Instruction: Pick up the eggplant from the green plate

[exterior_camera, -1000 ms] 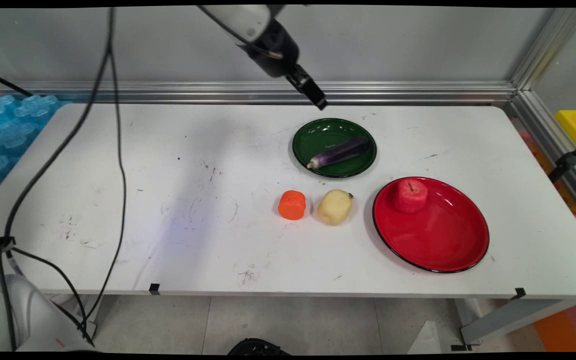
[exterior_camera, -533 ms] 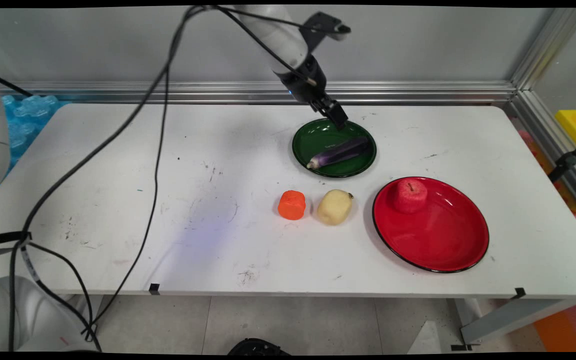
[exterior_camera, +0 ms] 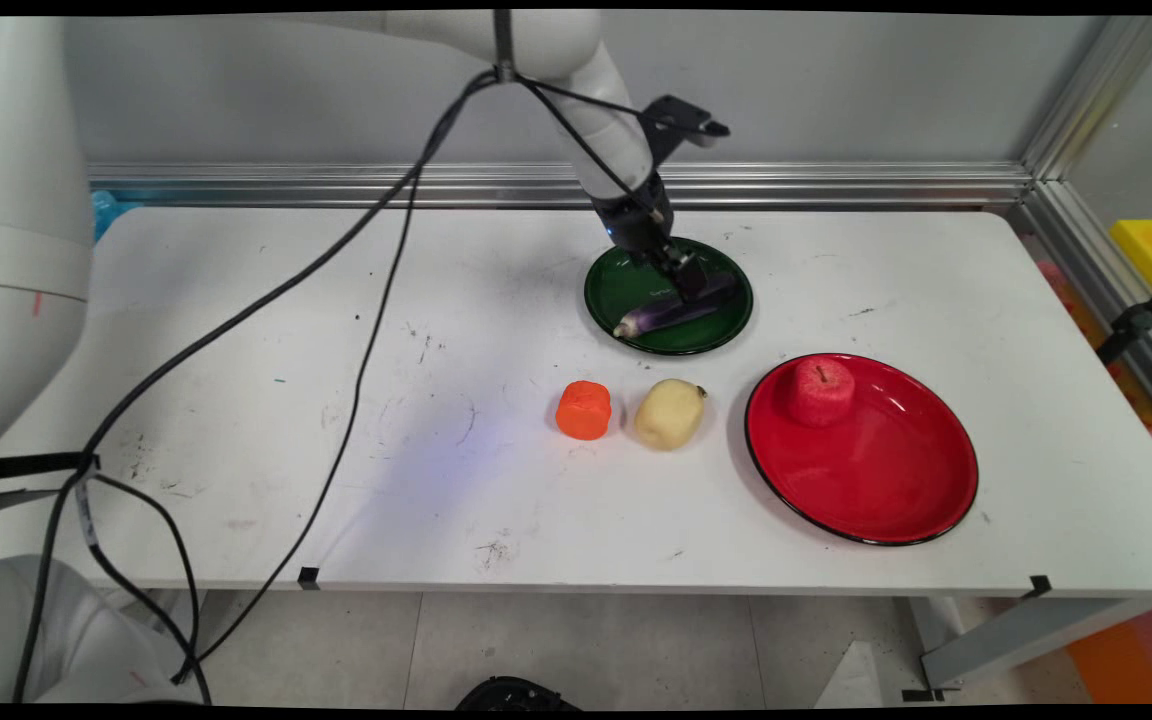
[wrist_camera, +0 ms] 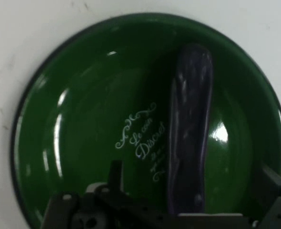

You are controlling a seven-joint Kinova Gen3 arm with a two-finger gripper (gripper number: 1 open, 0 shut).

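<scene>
Gripper (exterior_camera: pixel 688 283) lowered over the green plate (exterior_camera: pixel 626 290), at the far middle of the table (exterior_camera: pixel 236 330), its 2 fingers spread to either side of the eggplant (exterior_camera: pixel 651 316) without visibly touching it. The eggplant (wrist_camera: pixel 190 129) lies across the plate (wrist_camera: pixel 83 124), beside white script printed on the plate's floor. Nearer: an orange block (exterior_camera: pixel 584 410) and a potato (exterior_camera: pixel 669 413), just beside each other. To the right, a red plate (exterior_camera: pixel 886 480) carries a red apple (exterior_camera: pixel 821 391) at its far rim.
</scene>
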